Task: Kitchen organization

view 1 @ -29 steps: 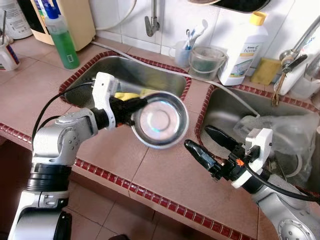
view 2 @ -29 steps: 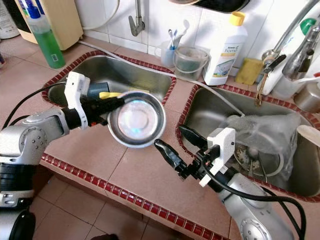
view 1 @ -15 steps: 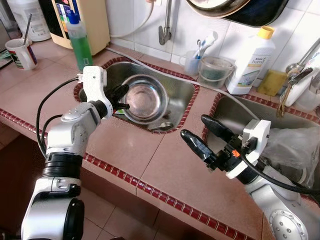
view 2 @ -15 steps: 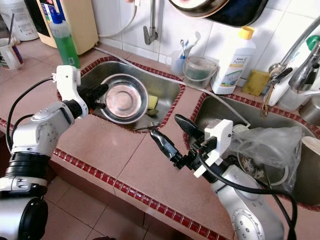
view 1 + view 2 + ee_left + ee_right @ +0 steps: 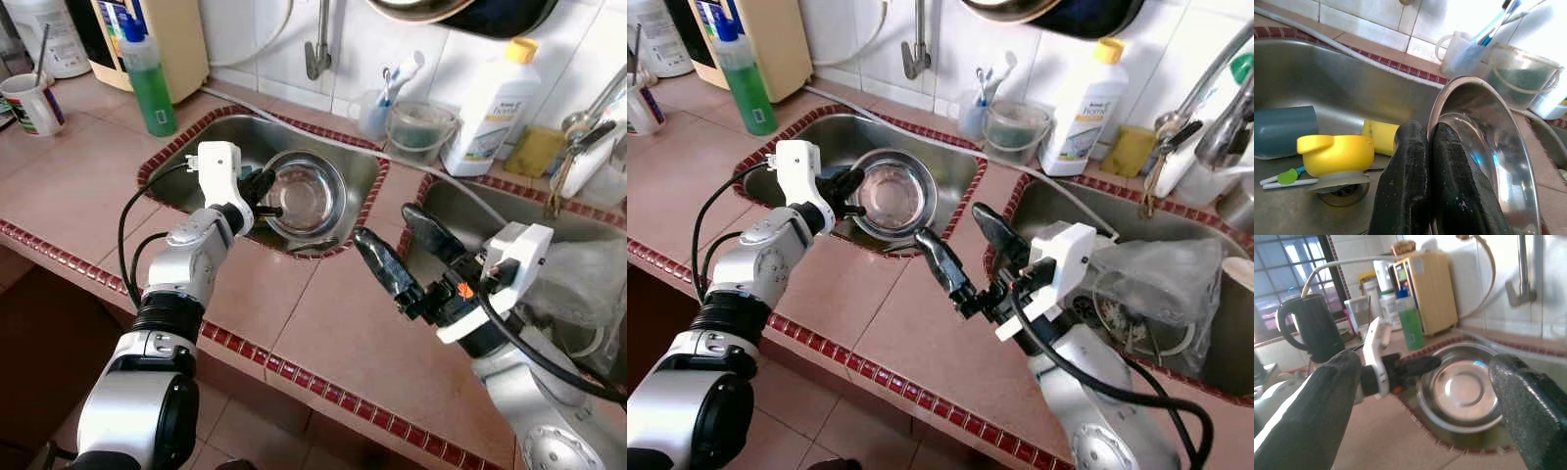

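Note:
A shiny steel bowl hangs tilted over the left sink, its hollow facing me. My left gripper is shut on the bowl's rim, and the left wrist view shows both black fingers pinching that rim. Down in that sink lie a yellow cup, a blue-grey cup and a yellow sponge. My right gripper stands open over the tiled counter between the two sinks, holding nothing. It faces the bowl in the right wrist view.
A green soap bottle and a mug stand at the back left. A toothbrush cup, a small bucket and a white cleaner bottle line the wall. The right sink holds a plastic bag. A tap hangs above.
My left arm has carried the bowl from above the counter back over the left sink and lower. The right gripper stays open and has risen slightly. The camera has shifted.

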